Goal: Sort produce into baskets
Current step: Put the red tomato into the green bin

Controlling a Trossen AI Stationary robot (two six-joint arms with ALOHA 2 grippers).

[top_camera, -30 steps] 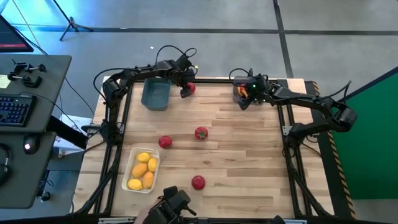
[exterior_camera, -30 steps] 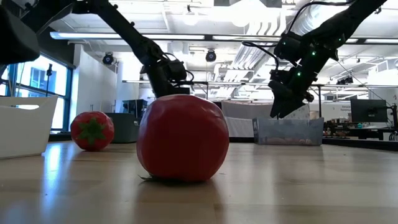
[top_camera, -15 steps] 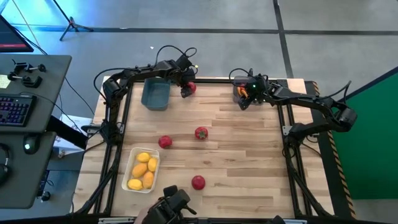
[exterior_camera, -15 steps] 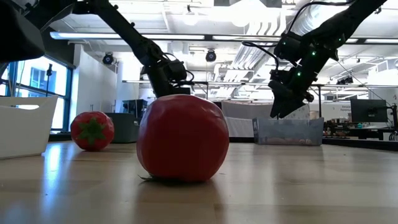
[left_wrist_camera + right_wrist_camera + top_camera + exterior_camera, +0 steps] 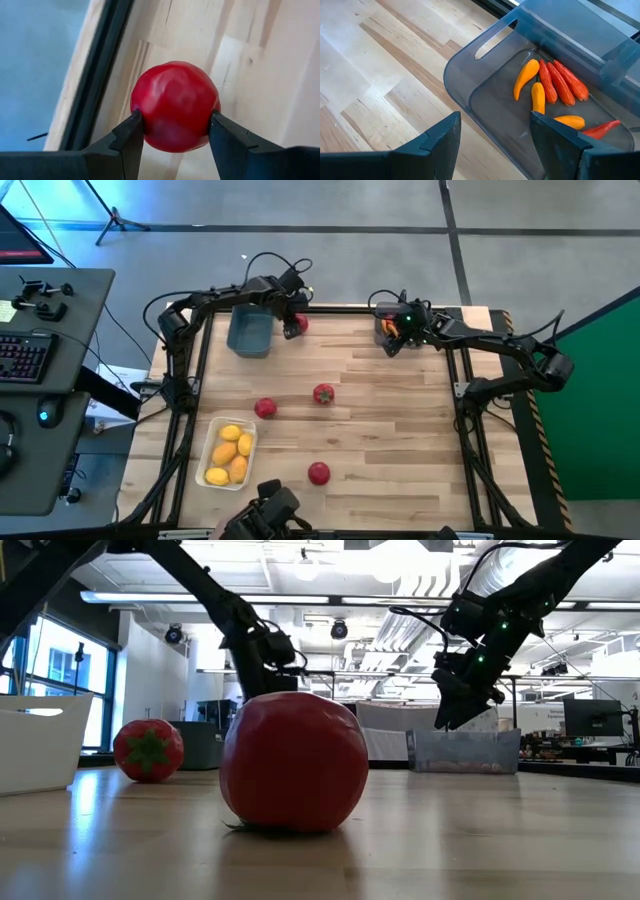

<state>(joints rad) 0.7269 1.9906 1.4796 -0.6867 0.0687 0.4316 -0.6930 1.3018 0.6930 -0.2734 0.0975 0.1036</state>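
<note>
I counted four red tomatoes (image 5: 323, 394), five lemons (image 5: 231, 433), about seven peppers (image 5: 546, 81), three bins (image 5: 249, 332), and two grippers (image 5: 291, 326).

Far edge: left bin (image 5: 250, 332), a tomato (image 5: 298, 324) held in the left gripper (image 5: 291, 326) just right of it; right bin (image 5: 535, 95) with peppers (image 5: 554, 82) at far right. Mid-table: two tomatoes (image 5: 265, 408) (image 5: 323, 393). Near left: tray (image 5: 216, 434) holding lemons (image 5: 231, 453); another tomato (image 5: 318, 472) right of it.
</note>
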